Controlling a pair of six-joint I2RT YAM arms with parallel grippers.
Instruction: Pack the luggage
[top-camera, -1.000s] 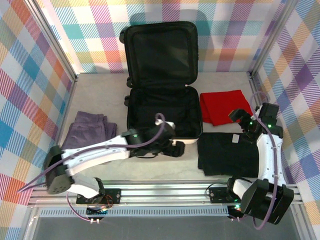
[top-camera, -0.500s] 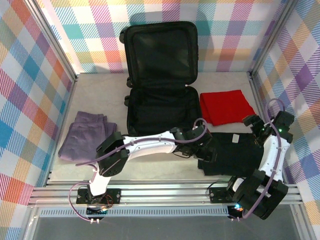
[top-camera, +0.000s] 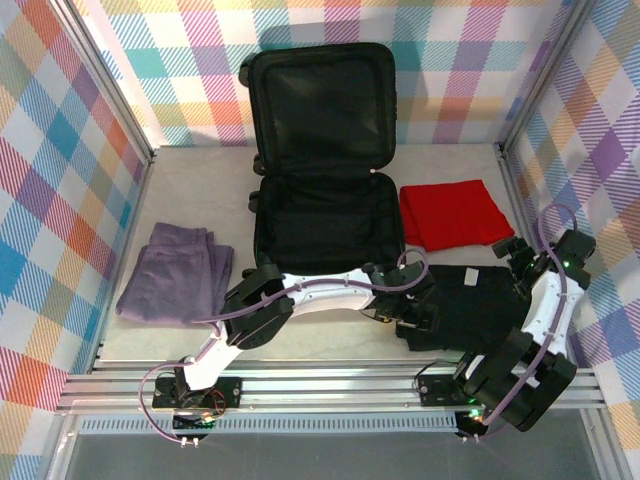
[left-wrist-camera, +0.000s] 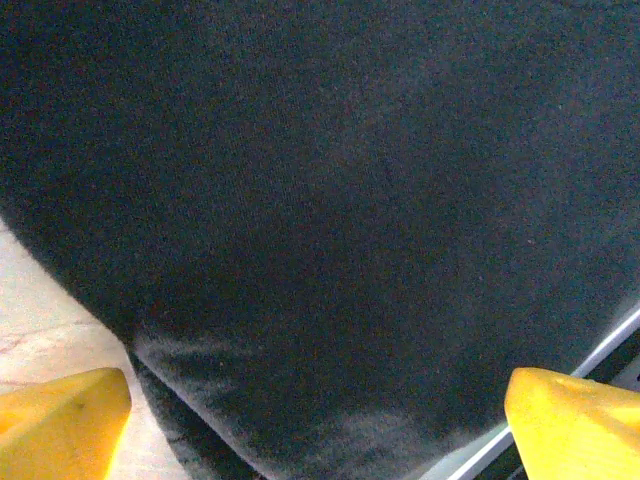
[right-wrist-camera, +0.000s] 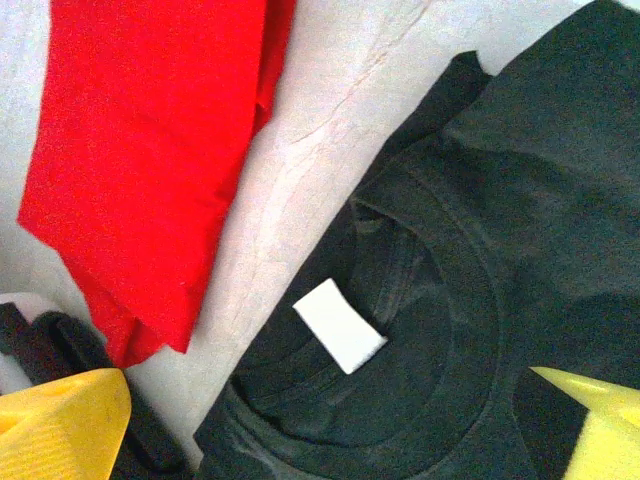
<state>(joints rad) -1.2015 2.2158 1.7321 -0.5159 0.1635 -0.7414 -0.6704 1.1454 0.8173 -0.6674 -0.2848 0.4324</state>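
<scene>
As luggage (top-camera: 325, 225) gapes, L tool (top-camera: 416, 320) hangs over blk shirt (top-camera: 475, 305).

Bright even overhead light, soft shadows; left wrist view dark & blurry.

left claw (top-camera: 418, 320): moved right onto black shirt (top-camera: 472, 305) | right claw (top-camera: 512, 252): drew back rightward

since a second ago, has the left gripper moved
Yes, the left gripper swung right, from the near edge of the open black-lined suitcase to over the folded black shirt.
</scene>
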